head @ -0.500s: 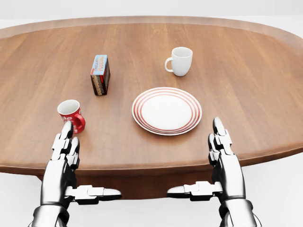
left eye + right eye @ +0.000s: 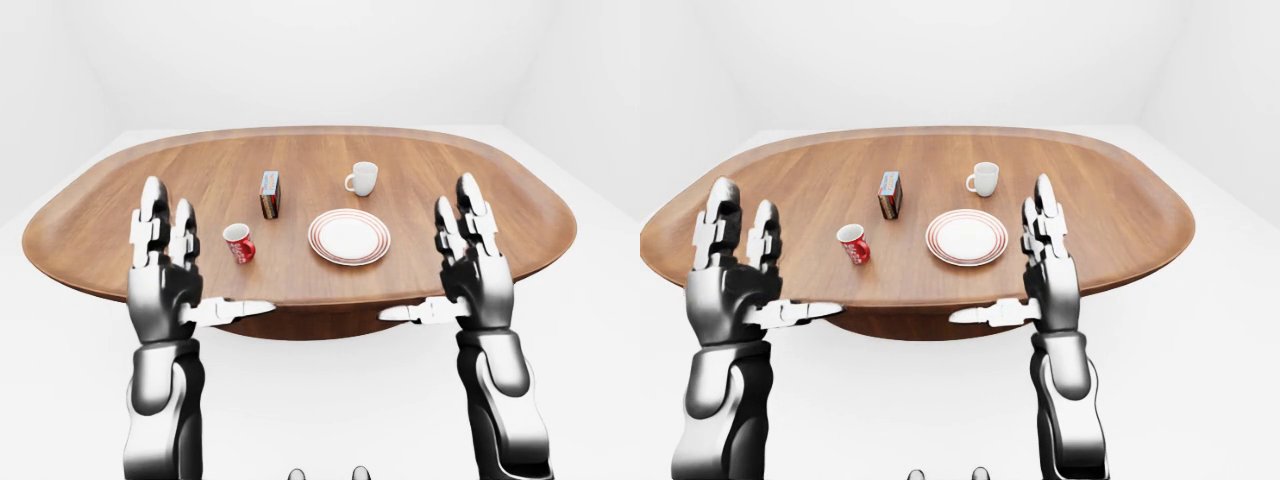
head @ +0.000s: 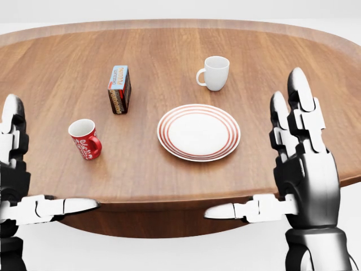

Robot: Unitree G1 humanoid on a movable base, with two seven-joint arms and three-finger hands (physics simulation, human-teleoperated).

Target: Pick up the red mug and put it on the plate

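Note:
The red mug (image 3: 84, 139) stands upright on the wooden table (image 3: 293, 51), left of the plate, with its handle towards the lower right of the head view. The white plate with red rings (image 3: 198, 132) lies empty near the table's near edge. My left hand (image 3: 51, 152) is raised at the left edge of the head view, open and empty, apart from the mug. My right hand (image 3: 251, 149) is raised to the right of the plate, open and empty, fingers up and thumb pointing left.
A white mug (image 3: 215, 71) stands above the plate in the head view. A small upright box (image 3: 119, 88) stands above the red mug. The oval table's edge (image 3: 169, 200) runs just below the mug and plate. White floor surrounds the table.

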